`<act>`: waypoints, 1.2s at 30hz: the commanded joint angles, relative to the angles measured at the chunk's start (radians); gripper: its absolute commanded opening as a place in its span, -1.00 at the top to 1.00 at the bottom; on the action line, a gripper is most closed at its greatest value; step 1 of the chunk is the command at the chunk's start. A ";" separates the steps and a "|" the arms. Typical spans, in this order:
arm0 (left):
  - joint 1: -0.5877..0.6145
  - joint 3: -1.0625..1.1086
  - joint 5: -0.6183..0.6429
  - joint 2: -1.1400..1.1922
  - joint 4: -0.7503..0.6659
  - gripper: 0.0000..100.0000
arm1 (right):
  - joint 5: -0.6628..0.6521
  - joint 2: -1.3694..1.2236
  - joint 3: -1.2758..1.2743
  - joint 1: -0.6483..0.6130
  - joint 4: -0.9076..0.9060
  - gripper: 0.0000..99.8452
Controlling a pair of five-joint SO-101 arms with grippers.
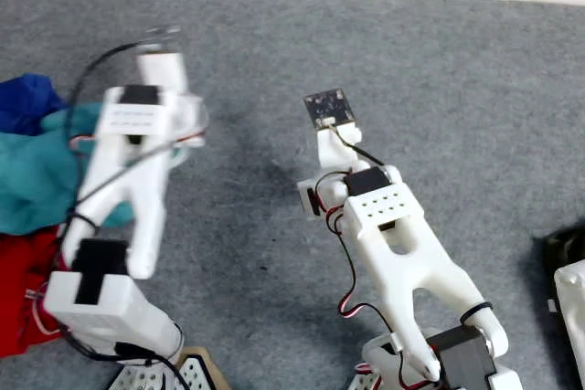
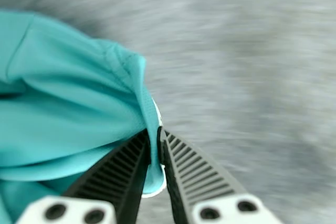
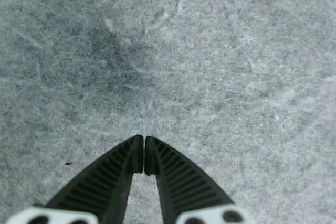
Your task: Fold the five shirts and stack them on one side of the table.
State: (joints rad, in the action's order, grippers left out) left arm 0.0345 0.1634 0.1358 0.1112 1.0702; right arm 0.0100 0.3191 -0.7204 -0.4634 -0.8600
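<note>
A robotics workbench, by its grey felt table (image 1: 475,70) (bare-wired white arms (image 1: 402,244) mounted on it).

Left gripper (image 2: 156,139) pinched on teal shirt (image 2: 68,103), arm stretched forward; right gripper (image 3: 143,145) closed, angled downward

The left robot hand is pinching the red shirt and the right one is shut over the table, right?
No: the left gripper is pinching the teal shirt, as the left wrist view shows. The right gripper is shut over the table.
</note>
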 commanded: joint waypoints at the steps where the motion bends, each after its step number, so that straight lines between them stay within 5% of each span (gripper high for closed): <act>1: -0.154 -0.085 0.044 -0.015 0.006 0.99 | 0.012 0.030 0.005 0.031 0.015 0.95; 10: -0.404 -0.186 0.051 -0.005 0.006 0.98 | 0.107 0.031 0.012 0.101 0.015 0.95; 15: -0.423 -0.188 0.055 -0.013 0.005 0.87 | 0.107 0.031 0.012 0.101 0.015 0.95; 21: -0.349 -0.160 0.057 -0.012 0.006 0.39 | 0.107 0.031 0.012 0.101 0.015 0.95; 27: -0.268 -0.232 0.057 -0.042 0.144 0.36 | 0.107 0.033 0.012 0.096 0.012 0.94; 36: 0.225 -0.282 0.052 -0.200 0.382 0.36 | 0.103 0.031 0.068 -0.019 0.015 0.56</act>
State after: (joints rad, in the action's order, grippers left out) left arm 0.0928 -0.0821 0.1788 -0.0130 1.3986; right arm 0.1066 0.3191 -0.7158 -0.4358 -0.8585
